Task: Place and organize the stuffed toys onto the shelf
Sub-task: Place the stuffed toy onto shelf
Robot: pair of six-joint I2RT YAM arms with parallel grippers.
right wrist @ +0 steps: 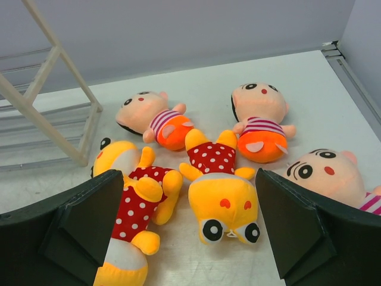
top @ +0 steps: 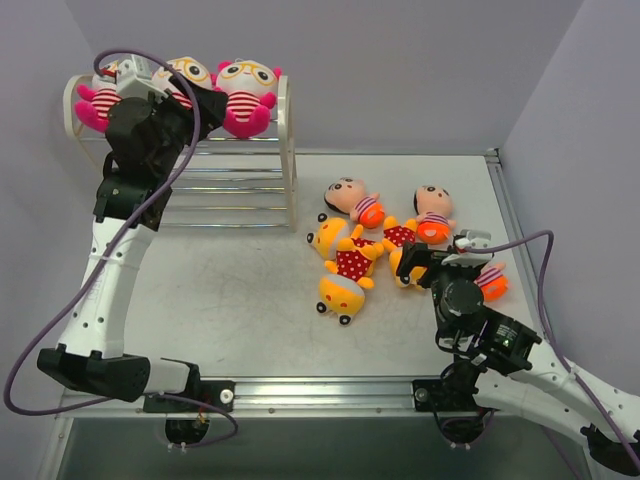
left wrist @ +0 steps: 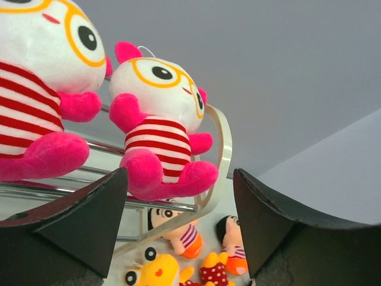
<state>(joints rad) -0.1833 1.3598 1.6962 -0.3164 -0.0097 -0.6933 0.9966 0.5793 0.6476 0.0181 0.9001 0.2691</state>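
- My left fingers [left wrist: 77, 226]: wide apart, empty, facing a pink toy [left wrist: 158, 137] on the shelf [left wrist: 221, 155].
- My right fingers [right wrist: 71, 226]: wide apart, empty, over a yellow toy [right wrist: 223, 202].
- My left arm [top: 145, 140] half-hides the leftmost pink toy [top: 92, 103].

Pink toys [top: 245, 95] red-striped; yellow toys [top: 350, 262] red-dotted.

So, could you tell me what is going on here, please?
Three pink toys sit on the top tier of the shelf; the left gripper is open and empty close to them. Six other toys lie on the table, and the right gripper hangs open over them, holding nothing.
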